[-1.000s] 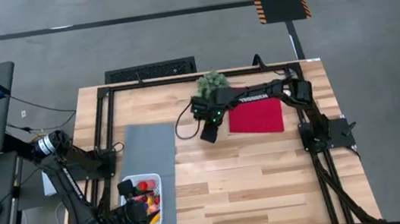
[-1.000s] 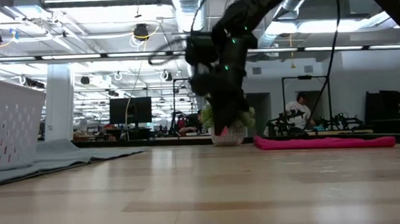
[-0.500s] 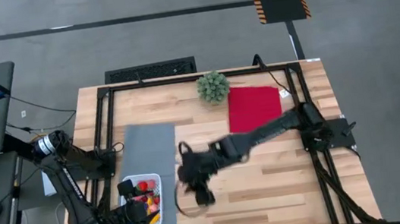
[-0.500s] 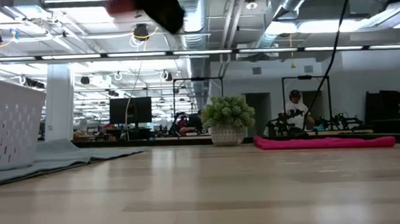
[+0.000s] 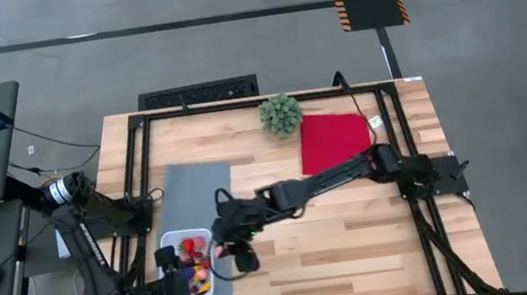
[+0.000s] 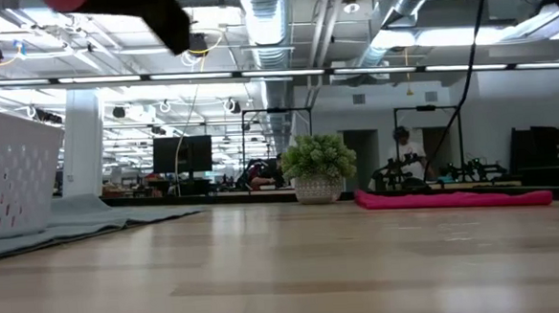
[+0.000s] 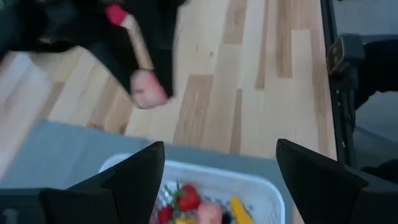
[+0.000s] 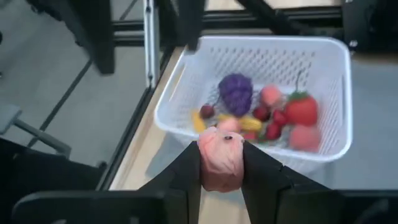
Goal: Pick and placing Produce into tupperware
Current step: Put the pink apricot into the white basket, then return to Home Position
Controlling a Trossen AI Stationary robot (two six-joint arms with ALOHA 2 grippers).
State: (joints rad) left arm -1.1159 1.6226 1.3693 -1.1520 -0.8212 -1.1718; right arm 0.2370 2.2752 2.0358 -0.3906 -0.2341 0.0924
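Right wrist view: a pale pink, rounded toy produce piece (image 8: 220, 160) is seen pinched between the two dark fingers of the right gripper (image 8: 220, 163), just short of the small white mesh-walled rectangular tupperware (image 8: 186, 99).
Tupperware contents: a purple ball-like cluster (image 8: 236, 93), a red strawberry-like piece (image 8: 301, 110), yellow bits (image 8: 250, 124) and several pink and dark red pieces are already lying inside.
Tupperware position: near the table's front-left corner, resting on the flat grey mat (image 5: 193, 191), as shown from above.
Right arm: stretched across the light wooden table (image 5: 354, 227) from its base on the right side, with the gripper held just beside the container's right wall.
Left gripper (image 7: 217, 177): fingers spread wide and holding nothing; parked at the container's near end, looking over its rim.
Step in hand: judged to be the carry phase, with the pink piece brought almost to the tupperware but not yet over it.
Next move: a short travel is called for until the piece is above the open interior, then a parting of the fingers; little height is needed, as the pile inside is shallow.
Other items: a small green bushy potted plant (image 5: 281, 114) and a red cloth square (image 5: 334, 141) are left at the far side, well apart from the work.
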